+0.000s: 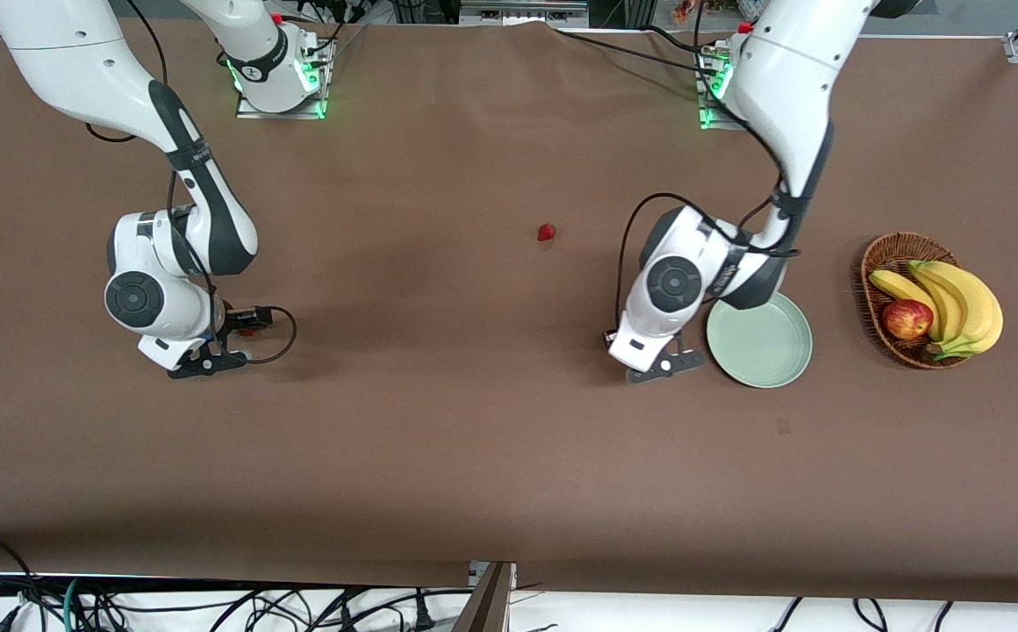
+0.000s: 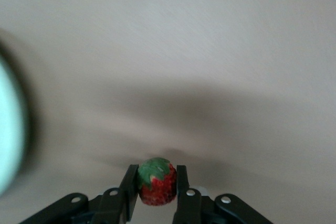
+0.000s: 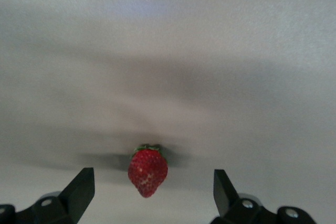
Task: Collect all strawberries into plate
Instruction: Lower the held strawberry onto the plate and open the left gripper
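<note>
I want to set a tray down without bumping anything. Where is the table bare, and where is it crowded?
Bare: the wide strip of table nearer the front camera than both grippers. Crowded: around the plate, left gripper and basket.

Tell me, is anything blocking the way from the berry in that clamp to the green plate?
Nothing visible does. The left gripper is shut on a strawberry right beside the plate, with only bare table between them. The plate holds nothing yet.

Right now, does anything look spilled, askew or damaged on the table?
Nothing stands out. The plate sits flat and empty, the basket upright. Left tool grips one strawberry; right tool is open around another; a third lies mid-table.
</note>
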Available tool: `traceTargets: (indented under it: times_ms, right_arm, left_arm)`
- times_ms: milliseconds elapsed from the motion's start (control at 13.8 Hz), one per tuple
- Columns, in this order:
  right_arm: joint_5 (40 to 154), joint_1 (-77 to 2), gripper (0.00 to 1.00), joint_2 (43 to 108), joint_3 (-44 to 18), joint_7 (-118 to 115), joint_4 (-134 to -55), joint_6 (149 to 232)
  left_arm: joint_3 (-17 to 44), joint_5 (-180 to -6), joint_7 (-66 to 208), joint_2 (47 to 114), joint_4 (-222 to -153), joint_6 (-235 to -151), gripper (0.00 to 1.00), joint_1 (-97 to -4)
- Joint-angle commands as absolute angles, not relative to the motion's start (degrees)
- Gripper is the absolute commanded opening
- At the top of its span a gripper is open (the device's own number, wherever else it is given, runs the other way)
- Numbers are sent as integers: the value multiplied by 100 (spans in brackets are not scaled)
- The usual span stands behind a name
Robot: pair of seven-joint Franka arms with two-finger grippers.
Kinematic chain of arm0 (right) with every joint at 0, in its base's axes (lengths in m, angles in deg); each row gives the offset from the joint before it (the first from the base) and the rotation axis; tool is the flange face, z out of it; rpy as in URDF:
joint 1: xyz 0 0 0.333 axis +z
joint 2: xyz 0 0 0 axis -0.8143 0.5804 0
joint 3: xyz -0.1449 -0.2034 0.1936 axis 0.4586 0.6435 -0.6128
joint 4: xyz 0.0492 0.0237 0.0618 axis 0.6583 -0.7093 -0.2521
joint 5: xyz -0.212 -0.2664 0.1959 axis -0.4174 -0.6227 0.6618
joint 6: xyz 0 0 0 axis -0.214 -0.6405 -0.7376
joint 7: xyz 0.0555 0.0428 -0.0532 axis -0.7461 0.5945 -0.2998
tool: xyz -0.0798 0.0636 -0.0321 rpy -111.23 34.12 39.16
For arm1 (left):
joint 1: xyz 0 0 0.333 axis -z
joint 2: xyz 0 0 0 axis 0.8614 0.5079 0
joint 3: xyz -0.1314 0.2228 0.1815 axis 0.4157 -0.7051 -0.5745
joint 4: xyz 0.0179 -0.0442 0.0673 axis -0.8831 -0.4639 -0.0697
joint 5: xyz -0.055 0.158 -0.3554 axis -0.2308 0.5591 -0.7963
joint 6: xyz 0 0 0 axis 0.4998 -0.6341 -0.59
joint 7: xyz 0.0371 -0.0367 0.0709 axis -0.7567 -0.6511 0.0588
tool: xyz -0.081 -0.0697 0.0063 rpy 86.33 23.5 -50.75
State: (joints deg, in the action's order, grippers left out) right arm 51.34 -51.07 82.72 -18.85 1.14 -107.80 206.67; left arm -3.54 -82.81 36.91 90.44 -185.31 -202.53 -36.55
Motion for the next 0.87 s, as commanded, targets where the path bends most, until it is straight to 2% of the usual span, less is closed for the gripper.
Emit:
traceTargets:
  times_ms: [0,72,145,217,362,506,579,651,796]
  right_arm:
    - [5161,-5153,100,8068,-1887,89,-11198,20983]
    - [5161,-5179,100,8077,-1887,89,-11198,21036]
    - [5161,-5188,99,8086,-1887,89,-11198,21071]
    - [5170,-5197,98,8095,-1887,89,-11241,21132]
    - [5170,-5206,79,8095,-1887,80,-11312,21326]
    - [5161,-5206,55,8112,-1887,89,-11295,21335]
    - [5170,-5206,47,8121,-1887,107,-11286,21335]
    - [5170,-5206,39,8130,-1895,107,-11277,21335]
    - [5170,-5206,30,8130,-1895,107,-11268,21326]
  left_arm:
    - [-304,-8347,4791,8272,-18771,-19441,2,-4336]
    - [-313,-8347,5370,8193,-18788,-19255,4,-4539]
    - [-313,-8329,5968,8192,-18815,-19166,9,-4768]
    - [-313,-8321,6409,8201,-18971,-19235,10,-5013]
    - [-313,-8320,7017,8209,-19479,-19803,10,-5288]
    - [-313,-8312,7519,8288,-20025,-20708,33,-5332]
    - [-313,-8312,7564,8323,-20097,-20912,64,-5350]
    - [-313,-8312,7582,8315,-20089,-20897,100,-5359]
    - [-286,-8390,7495,8079,-19854,-20286,100,-5324]
